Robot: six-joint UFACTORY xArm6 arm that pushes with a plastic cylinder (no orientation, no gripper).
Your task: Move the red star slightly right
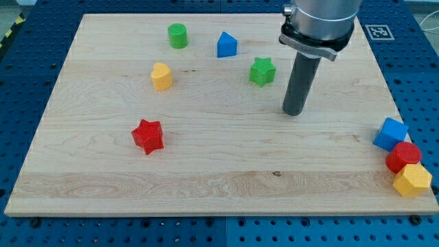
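The red star (147, 136) lies on the wooden board (219, 185) at the view's lower left. My tip (295, 112) stands on the board far to the right of the red star and a little higher in the view. It touches no block. The green star (262, 71) is the nearest block, up and to the left of my tip.
A yellow block (162, 76), a green cylinder (178, 35) and a blue block (227, 44) lie in the upper middle. At the right edge sit a blue cube (390, 133), a red cylinder (403, 156) and a yellow block (412, 180).
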